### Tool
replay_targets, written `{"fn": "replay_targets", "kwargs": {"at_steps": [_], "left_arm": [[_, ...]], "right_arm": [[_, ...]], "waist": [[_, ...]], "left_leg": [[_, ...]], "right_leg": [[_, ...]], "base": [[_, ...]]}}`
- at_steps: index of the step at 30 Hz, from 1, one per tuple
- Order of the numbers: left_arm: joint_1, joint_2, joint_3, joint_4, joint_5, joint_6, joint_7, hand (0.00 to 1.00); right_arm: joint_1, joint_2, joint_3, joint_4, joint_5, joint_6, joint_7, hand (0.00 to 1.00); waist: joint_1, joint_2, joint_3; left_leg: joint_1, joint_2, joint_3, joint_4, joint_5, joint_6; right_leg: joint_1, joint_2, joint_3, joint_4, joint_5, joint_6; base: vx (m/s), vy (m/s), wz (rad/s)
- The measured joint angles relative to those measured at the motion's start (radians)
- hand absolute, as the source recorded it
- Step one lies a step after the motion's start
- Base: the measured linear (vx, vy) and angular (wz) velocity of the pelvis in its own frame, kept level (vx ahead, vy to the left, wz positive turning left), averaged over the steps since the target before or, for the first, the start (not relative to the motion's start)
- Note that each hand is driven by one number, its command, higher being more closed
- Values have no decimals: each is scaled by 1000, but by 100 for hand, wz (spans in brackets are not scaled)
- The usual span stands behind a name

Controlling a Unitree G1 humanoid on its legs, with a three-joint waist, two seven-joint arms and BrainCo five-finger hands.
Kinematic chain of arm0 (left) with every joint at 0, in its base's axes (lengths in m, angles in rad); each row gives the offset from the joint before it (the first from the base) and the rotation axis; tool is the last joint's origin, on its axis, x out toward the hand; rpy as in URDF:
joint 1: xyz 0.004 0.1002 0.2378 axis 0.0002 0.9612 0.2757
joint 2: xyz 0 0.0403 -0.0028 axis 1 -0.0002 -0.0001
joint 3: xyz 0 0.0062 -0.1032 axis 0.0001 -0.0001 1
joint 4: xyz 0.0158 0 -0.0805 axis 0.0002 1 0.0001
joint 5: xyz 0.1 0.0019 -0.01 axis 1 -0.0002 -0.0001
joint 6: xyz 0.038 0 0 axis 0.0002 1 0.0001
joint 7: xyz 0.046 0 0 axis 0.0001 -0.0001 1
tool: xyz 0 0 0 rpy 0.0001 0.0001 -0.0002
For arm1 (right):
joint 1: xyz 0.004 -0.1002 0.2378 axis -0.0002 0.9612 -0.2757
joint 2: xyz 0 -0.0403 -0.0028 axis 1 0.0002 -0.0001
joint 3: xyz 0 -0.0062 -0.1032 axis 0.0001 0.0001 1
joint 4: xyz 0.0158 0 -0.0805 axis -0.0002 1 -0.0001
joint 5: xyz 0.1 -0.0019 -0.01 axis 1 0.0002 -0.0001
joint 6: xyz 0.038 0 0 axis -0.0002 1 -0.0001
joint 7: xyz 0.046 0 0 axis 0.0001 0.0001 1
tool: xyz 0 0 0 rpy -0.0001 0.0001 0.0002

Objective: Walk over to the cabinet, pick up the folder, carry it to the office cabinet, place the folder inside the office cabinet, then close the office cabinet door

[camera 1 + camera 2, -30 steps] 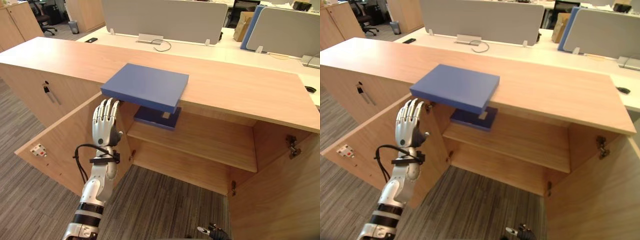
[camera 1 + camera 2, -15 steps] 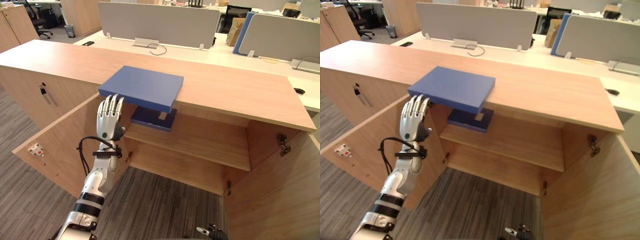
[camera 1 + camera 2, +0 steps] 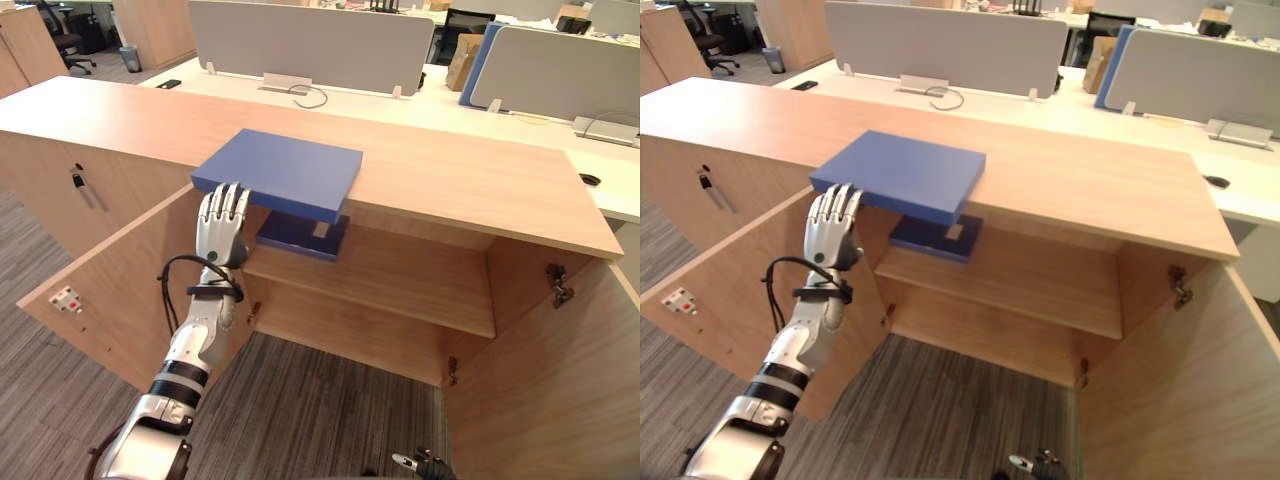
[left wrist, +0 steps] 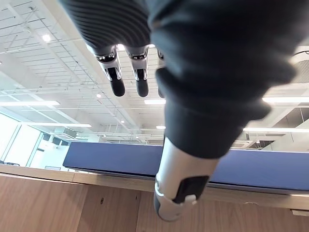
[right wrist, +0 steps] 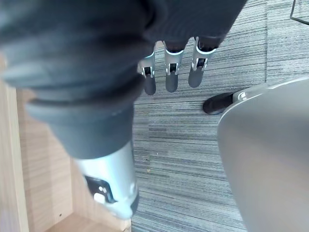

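Left eye view: the flat blue rectangular folder (image 3: 285, 172) lies on the long wooden counter (image 3: 470, 170), its near edge overhanging the open shelf (image 3: 400, 285) below. The left hand (image 3: 222, 225), fingers straight and close together, reaches up at the folder's near-left corner, grasping nothing. The right hand (image 5: 171, 72) hangs relaxed over grey carpet (image 5: 193, 145). By my reading the walk is done. Pickup, carrying, placing inside and closing the wooden door (image 3: 110, 280) are all left to do.

We see our right robot hand (image 5: 172, 72), fingers straight, hanging above grey striped carpet (image 5: 193, 159), close beside a wooden panel (image 5: 8, 169).
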Motion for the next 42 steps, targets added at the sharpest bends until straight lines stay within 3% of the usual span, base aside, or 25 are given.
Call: {"fn": "replay_targets", "kwargs": {"at_steps": [22,42], "left_arm": [[-180,56,-66,274,-43,9,-1,0],[-297,96,-87,383,-94,7,-2,0]], "right_arm": [[0,22,-19,1,0,-5,-5,0],[19,25,-24,1,0,-7,-5,0]], "waist": [[-42,-23,8],[-79,-35,16]], "left_leg": [[2,-7,54,1,-1,-3],[5,-4,104,1,-18,-27]], "right_leg": [[-27,-1,58,-12,29,3],[-50,9,98,-12,39,-6]], "base": [[-41,1,-8],[-24,-6,-8]]}}
